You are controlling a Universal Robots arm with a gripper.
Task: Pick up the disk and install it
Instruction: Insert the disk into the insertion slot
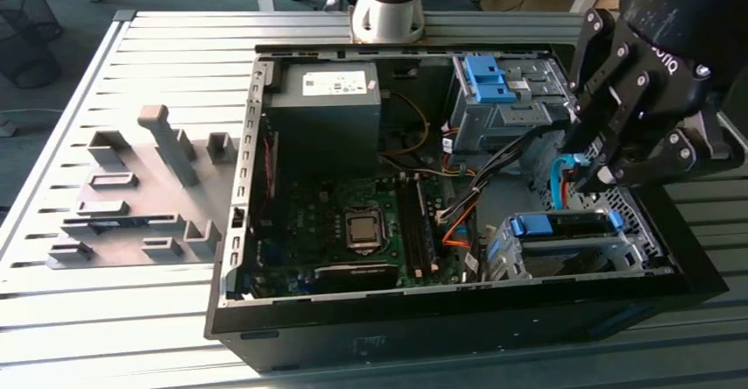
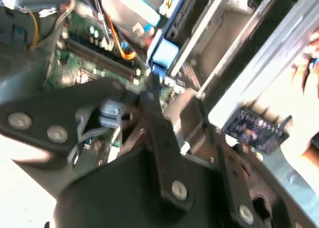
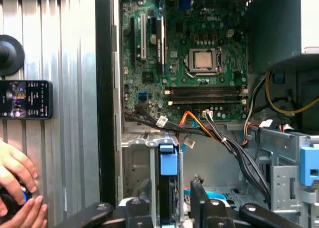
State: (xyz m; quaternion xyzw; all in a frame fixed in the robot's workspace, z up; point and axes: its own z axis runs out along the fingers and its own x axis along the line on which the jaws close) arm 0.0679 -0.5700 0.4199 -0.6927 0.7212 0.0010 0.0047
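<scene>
Straddling the flat, blue-framed disk point(image 3: 168, 160) standing on edge in its grey metal cage point(image 3: 137, 148), the black gripper point(image 3: 171, 184) has its fingers apart; staying centred and square should avoid jamming.

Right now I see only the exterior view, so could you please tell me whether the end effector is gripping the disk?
Observer: No. In the first wrist view the end effector is open, with a finger on each side of the disk and gaps between.
Operator: Thank you. How does the disk sit?
Observer: It stands on edge in the grey drive cage, its blue frame end toward the motherboard.
Operator: Is anything close to the case?
Observer: A person's hand is over the slatted table outside the case wall, near a phone lying there.
</scene>
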